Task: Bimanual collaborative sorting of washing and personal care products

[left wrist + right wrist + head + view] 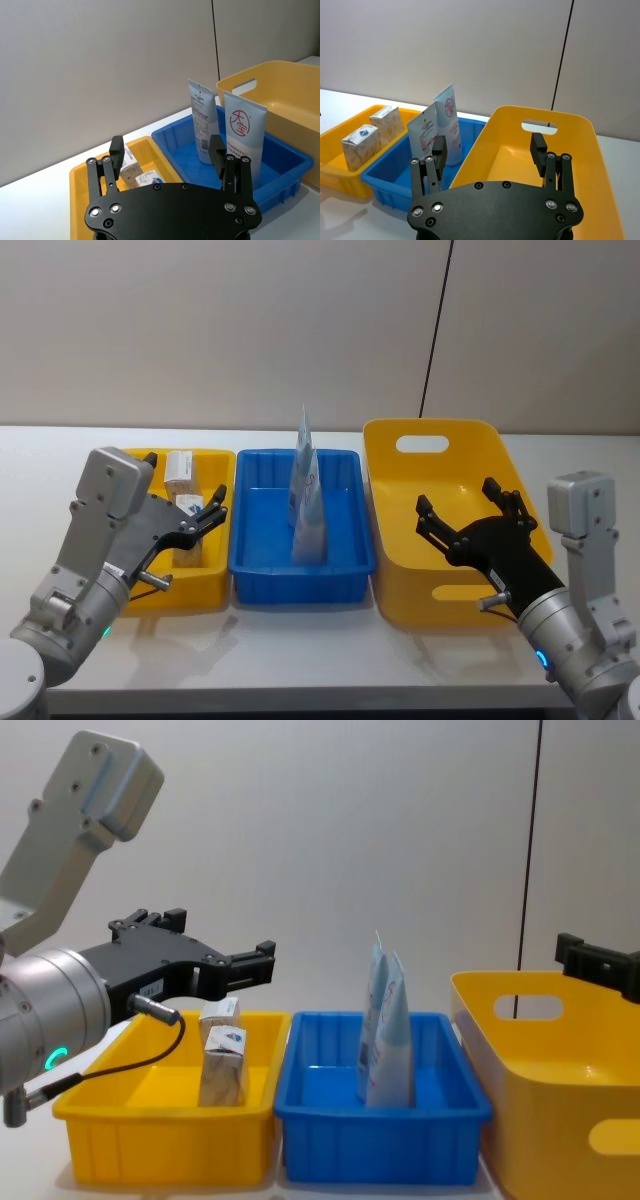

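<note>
Sorting looks done: your left gripper (pixel 208 510) and right gripper (pixel 458 504) hover spread and empty, packs (pixel 181 468) in the nine-o'clock yellow bin (pixel 190 595), tubes (pixel 308 502) upright in the central blue bin (pixel 252 572), so next simply withdraw.

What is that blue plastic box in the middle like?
The blue rectangular plastic bin is shallow, glossy and open-topped. It sits flat on the white table, close between a small yellow bin and a large yellow bin. Two tall pale-blue tapered pouches stand upright inside it, near its middle. The open left gripper and right gripper hover over the yellow bins, not touching it.
</note>
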{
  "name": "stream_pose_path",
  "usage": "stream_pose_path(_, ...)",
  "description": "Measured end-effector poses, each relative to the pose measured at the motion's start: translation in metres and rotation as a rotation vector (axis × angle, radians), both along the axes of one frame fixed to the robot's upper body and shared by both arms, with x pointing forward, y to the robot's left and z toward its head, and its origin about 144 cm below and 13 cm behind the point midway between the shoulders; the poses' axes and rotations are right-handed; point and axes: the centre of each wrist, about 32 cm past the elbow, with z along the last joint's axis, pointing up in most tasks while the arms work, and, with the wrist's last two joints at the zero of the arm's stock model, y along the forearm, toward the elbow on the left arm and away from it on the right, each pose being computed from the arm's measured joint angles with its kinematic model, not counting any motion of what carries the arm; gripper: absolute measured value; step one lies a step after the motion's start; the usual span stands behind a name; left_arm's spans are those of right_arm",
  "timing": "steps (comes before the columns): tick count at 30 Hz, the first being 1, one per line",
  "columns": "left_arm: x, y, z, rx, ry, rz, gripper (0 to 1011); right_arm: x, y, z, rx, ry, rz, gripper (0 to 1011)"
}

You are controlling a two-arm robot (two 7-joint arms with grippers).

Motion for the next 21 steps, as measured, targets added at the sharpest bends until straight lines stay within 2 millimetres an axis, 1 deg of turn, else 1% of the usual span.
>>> stream_pose_path(21,0.0,0.0,0.0,0.0,0.0,0.0,1003,0.0,0.0,0.0,0.0,0.0,0.0,1000)
